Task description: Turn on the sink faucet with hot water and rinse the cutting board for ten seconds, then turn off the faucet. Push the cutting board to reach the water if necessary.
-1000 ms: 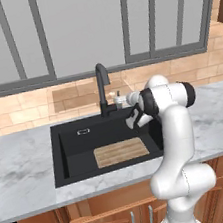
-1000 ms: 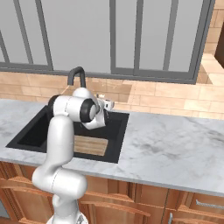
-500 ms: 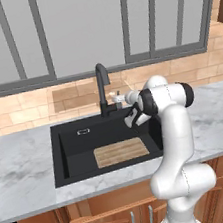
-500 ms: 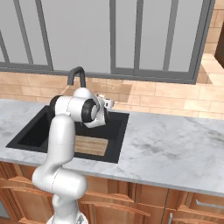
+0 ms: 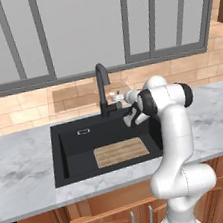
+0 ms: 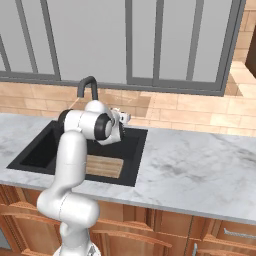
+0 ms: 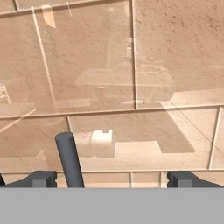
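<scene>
Faucet first: the tall matte black sink faucet (image 5: 103,89) with its gooseneck spout stands just ahead of my gripper (image 5: 116,98), at the back edge of the large rectangular black sink (image 5: 70,145). In the hand view my gripper (image 7: 111,178) points at the tan tiled wall, its two dark tips spread wide with nothing between them except a slim dark grey rod (image 7: 70,159), which I take to be the faucet's side lever, rising close to the tip on the left of that view. I judge that lever stiff, smooth metal, light to swing but easy to slip off; I'd rather push against its free end with one finger than pinch it.

Below my gripper and a little behind it, the flat light-brown wooden cutting board (image 5: 121,151) lies on the sink floor, toward the near wall. It looks rigid and fairly light, likely to slide readily on the basin and more so once wet. Lying flat, it offers little to grasp, so I'd nudge it by an edge. I see no water running.

To the right, the white-grey marble surface (image 6: 200,165) carries nothing near my gripper.

I can read no brand, label or writing anywhere.
</scene>
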{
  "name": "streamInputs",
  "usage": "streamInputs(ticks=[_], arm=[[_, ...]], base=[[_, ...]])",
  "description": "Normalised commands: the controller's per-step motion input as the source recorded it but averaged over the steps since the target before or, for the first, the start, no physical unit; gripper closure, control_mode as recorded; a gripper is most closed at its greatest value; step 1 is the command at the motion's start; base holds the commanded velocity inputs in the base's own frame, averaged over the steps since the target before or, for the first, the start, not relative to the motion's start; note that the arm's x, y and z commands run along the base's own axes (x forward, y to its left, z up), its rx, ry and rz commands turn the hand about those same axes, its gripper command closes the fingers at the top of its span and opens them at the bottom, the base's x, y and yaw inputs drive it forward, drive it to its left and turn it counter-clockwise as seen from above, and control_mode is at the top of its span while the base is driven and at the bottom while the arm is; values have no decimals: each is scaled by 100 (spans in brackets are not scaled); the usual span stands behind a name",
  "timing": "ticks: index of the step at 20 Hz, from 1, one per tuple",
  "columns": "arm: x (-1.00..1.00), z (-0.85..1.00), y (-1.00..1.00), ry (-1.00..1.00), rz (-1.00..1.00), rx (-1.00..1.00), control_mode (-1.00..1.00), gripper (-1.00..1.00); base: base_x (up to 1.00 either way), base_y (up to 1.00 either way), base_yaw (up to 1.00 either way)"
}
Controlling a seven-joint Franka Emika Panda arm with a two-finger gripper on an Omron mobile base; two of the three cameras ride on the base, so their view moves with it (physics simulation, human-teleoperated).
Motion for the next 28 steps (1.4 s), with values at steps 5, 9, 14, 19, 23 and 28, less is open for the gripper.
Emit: streamInputs(ticks=[5, 9, 14, 19, 23, 28], arm=[[3, -1, 2, 0, 0, 0, -100, -100], [5, 0, 2, 0, 0, 0, -100, -100], [10, 0, 0, 0, 0, 0, -100, -100], [10, 0, 1, 0, 0, 0, -100, -100], [4, 0, 0, 0, 0, 0, -100, -100], [2, 0, 0, 0, 0, 0, -100, -100]], base=[[0, 0, 0], [0, 0, 0], [0, 0, 0], [0, 0, 0], [0, 0, 0], [0, 0, 0]])
